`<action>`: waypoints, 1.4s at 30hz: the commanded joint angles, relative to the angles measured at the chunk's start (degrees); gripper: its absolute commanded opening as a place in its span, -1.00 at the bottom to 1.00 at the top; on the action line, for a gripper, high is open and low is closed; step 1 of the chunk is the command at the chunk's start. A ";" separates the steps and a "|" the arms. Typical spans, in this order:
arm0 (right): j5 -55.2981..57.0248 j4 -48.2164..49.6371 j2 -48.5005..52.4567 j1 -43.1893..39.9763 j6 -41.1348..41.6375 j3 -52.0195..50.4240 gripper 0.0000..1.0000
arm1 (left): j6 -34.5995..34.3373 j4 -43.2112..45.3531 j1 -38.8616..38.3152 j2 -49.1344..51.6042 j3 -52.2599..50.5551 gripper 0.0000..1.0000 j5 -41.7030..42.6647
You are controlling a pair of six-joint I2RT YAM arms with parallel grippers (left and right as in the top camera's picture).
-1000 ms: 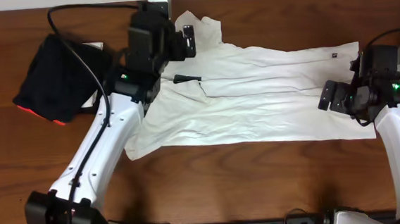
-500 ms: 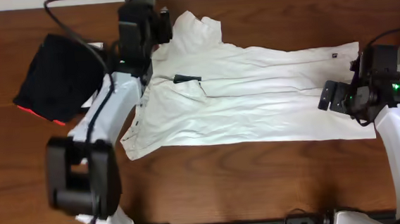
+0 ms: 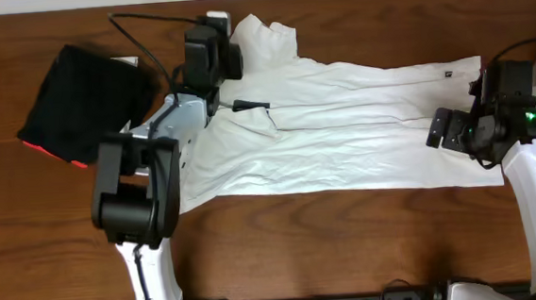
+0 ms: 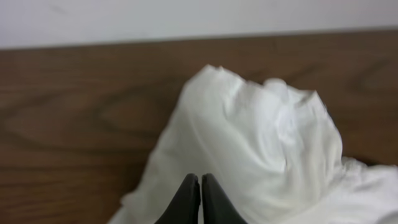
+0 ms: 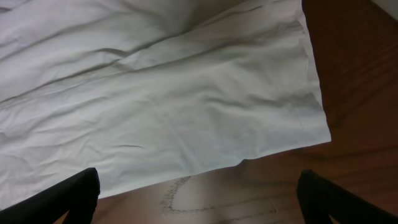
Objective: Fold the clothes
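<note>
White T-shirt (image 3: 342, 126) lies spread across the wooden table (image 3: 351, 248); left gripper (image 4: 199, 182) sits at the shirt's upper-left sleeve, fingers clenched together, any pinched cloth impossible to tell; right gripper (image 5: 199, 193) hovers over the shirt's right hem, released wide, empty; black garment (image 3: 80, 102) lies left of the shirt.

Wooden table (image 3: 351, 248): white T-shirt (image 3: 361, 134), black garment (image 3: 80, 97).
</note>
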 commanded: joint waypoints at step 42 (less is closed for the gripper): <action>0.20 -0.02 0.22 -0.26 0.42 -0.13 0.99 | 0.02 -12.41 -0.39 -14.93 -0.02 -0.21 2.84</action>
